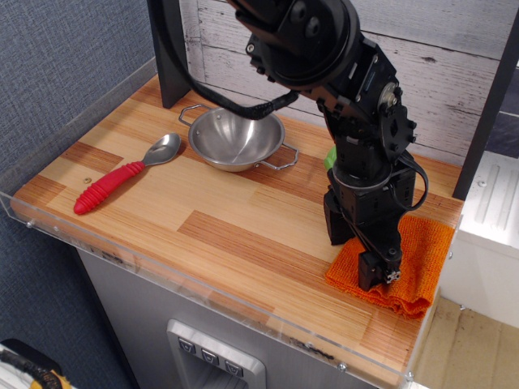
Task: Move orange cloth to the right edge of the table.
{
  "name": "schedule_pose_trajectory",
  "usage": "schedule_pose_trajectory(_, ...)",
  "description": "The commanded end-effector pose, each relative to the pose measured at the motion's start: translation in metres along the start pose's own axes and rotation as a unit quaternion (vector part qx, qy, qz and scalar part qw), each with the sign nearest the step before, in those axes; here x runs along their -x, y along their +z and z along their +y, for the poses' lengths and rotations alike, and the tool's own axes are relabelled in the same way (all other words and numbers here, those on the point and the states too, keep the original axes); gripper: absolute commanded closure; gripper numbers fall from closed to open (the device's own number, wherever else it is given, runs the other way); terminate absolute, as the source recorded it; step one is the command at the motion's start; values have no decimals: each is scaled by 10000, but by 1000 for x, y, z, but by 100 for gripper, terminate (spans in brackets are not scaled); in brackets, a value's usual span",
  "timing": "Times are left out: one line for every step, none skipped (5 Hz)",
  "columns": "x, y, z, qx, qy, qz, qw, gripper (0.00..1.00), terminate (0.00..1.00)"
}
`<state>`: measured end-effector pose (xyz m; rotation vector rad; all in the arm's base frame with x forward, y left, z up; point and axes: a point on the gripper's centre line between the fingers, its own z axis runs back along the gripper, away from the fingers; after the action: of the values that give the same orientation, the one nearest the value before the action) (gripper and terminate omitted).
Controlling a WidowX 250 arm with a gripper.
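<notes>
The orange cloth (416,263) lies folded at the right edge of the striped wooden table (235,227), its right side reaching the table's border. My black gripper (375,271) points down onto the cloth's left part and presses on it. The arm and gripper body hide the fingertips and the middle of the cloth, so I cannot tell whether the jaws pinch the fabric.
A steel bowl (236,138) with two handles stands at the back centre. A spoon with a red ribbed handle (122,175) lies at the left. A green bit of a toy (330,156) peeks out behind the arm. A clear acrylic rim (203,293) runs along the front edge.
</notes>
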<state>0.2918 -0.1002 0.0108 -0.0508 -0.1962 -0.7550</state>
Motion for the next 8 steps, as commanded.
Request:
schedule_pose_trajectory(19, 32, 14, -385, 497, -220, 9978, 0, 0)
schedule_pose_trajectory(24, 34, 21, -422, 539, -201, 9975, 0, 0)
schedule_pose_trajectory(25, 33, 21, -396, 521, -202, 9977, 0, 0)
schedule_pose_trajectory(21, 39, 21, -432, 460, -442, 9970, 0, 0)
schedule_pose_trajectory(14, 51, 20, -522, 262, -715, 9957, 0, 0)
schedule_pose_trajectory(7, 61, 18, -601, 163, -834, 9946, 0, 0)
schedule_pose_trajectory(1, 73, 19, -731, 74, -952, 9927, 0, 0)
schedule_pose_trajectory(-1, 98, 22, -996, 63, -1179, 9880, 0, 0)
